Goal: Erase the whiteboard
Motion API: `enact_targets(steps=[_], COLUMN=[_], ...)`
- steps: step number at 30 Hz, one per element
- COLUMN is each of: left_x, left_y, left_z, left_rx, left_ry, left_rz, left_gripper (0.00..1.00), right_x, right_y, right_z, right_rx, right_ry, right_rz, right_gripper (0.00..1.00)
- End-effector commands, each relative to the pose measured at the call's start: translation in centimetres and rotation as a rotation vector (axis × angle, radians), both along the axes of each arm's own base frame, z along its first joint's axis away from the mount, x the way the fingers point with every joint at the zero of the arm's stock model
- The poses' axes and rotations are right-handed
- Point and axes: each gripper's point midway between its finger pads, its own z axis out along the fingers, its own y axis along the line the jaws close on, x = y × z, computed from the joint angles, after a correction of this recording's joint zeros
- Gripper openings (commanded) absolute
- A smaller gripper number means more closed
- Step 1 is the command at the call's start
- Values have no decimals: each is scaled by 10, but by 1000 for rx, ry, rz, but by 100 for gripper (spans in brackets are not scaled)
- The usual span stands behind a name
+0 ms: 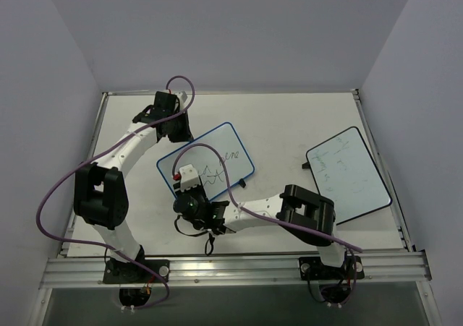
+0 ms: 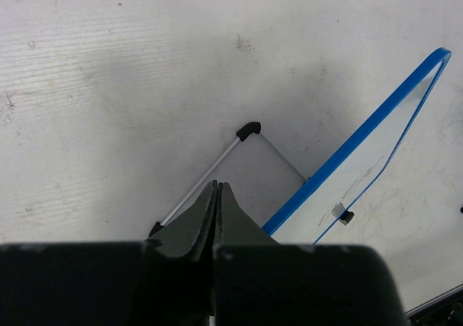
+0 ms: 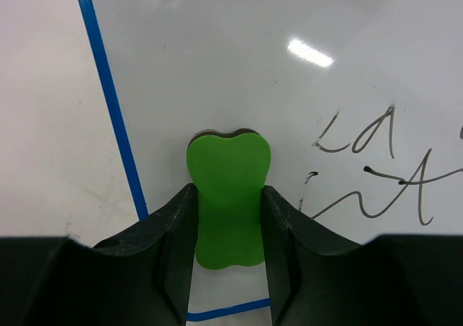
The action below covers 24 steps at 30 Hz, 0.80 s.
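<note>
A: Where's the whiteboard (image 1: 217,152)?
B: Middle of the tabletop (image 1: 289,123), turned askew, with black scribbles (image 3: 376,174) on it.
A: And the right tool (image 3: 228,190)?
B: Clamped on 1 green eraser (image 3: 228,160), at the board's near-left corner, just inside the blue frame.
A: The left tool (image 2: 218,187)?
B: Jaws pressed together on nothing, beside the middle of the far edge. 1 black-framed board (image 1: 347,174) lies well apart, right.

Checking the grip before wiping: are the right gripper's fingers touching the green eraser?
Touching. The right wrist view shows the right gripper clamping the green eraser, both fingers flat against its sides with no gap.
</note>
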Motion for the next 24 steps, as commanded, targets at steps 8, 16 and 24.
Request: enact_targets(steps=[8,16,24], left_x=[-9,-9,-9], left_y=[-9,-8,-9], left_z=[12,13,12], left_rx=[-29,-27,-26], left_ry=[-11,-13,-12], left_rz=[-38,-36,-38], left_gripper=[2,2,2], right_x=[-16,-16,-12], right_y=[26,24,26], right_z=[-10,-9,-2], right_rx=[13,22,29], right_ry=[18,11,6], right_rz=[78,81,76], right_gripper=[0,0,0])
